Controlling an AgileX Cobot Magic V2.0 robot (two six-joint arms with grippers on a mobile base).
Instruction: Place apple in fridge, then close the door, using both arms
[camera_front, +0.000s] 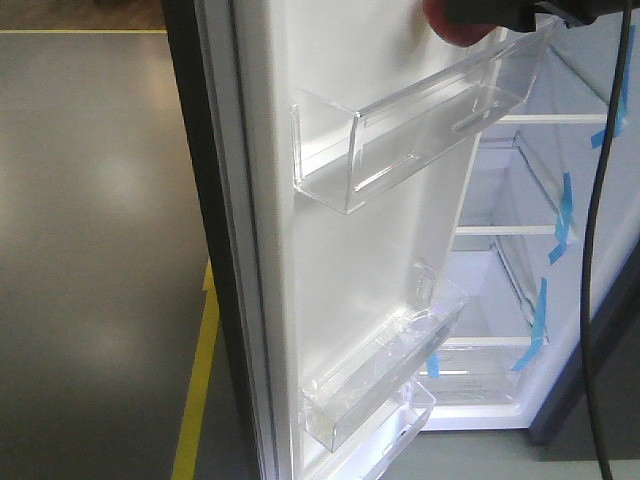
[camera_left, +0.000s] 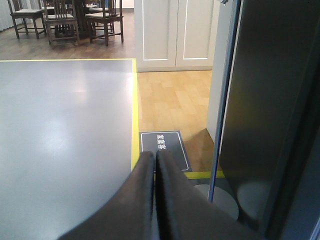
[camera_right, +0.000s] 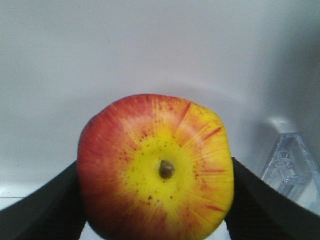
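Right gripper (camera_right: 155, 200) has the round red apple with yellow streaks (camera_right: 157, 165) pinched between its two black fingers (camera_right: 42, 210). They're spread just as wide as the fruit, and the yellow stem patch faces the wrist camera. Behind it is a plain white wall, with a bit of clear plastic at 4 o'clock.

In the front view the apple is only a red sliver at 1 o'clock on the top edge, just above the top clear plastic bin (camera_front: 420, 120) on the white inner side of the tall door (camera_front: 330, 260), which stands wide open. The tall dark grey fridge (camera_front: 500, 290) shows its white interior, glass shelves and blue tape strips (camera_front: 565, 215) at 3 o'clock. A black cable (camera_front: 598, 250) hangs at the far right.

The left gripper (camera_left: 155, 157) sits at 6 o'clock in its own view, dark fingers pressed flat together with nothing between them. It's over a grey floor (camera_left: 65, 140) edged with yellow tape (camera_left: 135, 115), with the door's dark outside at 3 o'clock.
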